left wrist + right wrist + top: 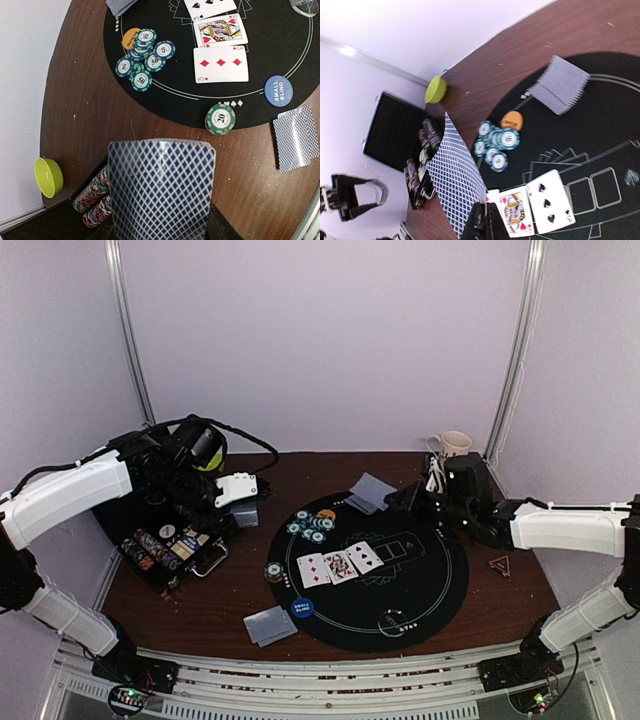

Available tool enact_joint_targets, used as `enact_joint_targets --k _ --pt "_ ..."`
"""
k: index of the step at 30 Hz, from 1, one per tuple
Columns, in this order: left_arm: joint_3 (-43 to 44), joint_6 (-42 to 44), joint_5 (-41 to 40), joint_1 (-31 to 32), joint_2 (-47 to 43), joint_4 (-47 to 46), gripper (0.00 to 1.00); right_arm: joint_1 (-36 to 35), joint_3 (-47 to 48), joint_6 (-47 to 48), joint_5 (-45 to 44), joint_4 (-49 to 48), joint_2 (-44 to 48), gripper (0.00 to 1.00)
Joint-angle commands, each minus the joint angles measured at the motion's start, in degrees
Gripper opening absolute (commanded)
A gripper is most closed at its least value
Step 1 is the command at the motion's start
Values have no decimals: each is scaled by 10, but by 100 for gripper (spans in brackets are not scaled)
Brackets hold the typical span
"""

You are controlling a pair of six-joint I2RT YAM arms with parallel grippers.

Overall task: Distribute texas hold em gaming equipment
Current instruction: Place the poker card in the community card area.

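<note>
**A:** Over the far edge of the mat (430,590), the right gripper (485,220) is shut tight on 1 card (455,185). It pinches one end, blue back showing.

**B:** OK. & the left gripper (244,508)?

**A:** It's by the table's (520,590) left side, near the chip case (165,550). It's closed partway on blue-backed cards (160,190). 1 card or a pack, can't tell. The fingers are hidden behind.

**B:** Rest of the stuff?

**A:** 3 face-up cards (340,564) are mid mat. Teal chips (312,525) + orange button (327,513) sit at the mat's far left edge. 1 small stack of chips + blue button (301,607) sit at its near left edge. The near pair (268,625), face down, is on the table just off that edge. The far pair (368,492) lies across the mat's far edge.

**B:** How do cards handle?

**A:** Prob. v. light, thin, bendy, slippery. Flat ones look hard to lift, so grab an edge or corner. Squeeze too hard & it bends. Too soft & it slips out.

**B:** Chips?

**A:** Hard, small, prob. a bit heavier. Grab across the rim. The pile could slide apart if bumped.
</note>
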State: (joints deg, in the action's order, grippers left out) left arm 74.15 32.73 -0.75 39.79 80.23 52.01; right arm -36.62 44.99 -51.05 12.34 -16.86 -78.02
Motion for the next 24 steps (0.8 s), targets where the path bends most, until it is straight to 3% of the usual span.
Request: enact_joint_targets --k 1,6,24 --pt "2 2 9 -2 2 -27 46 2 -88 -175 -168 -86 14 0" --pt "0 3 8 -2 -6 -28 46 2 -152 -249 -242 -136 -9 0" --pt "-8 5 8 -2 -7 -27 46 -38 -143 -313 -239 -161 -163 0"
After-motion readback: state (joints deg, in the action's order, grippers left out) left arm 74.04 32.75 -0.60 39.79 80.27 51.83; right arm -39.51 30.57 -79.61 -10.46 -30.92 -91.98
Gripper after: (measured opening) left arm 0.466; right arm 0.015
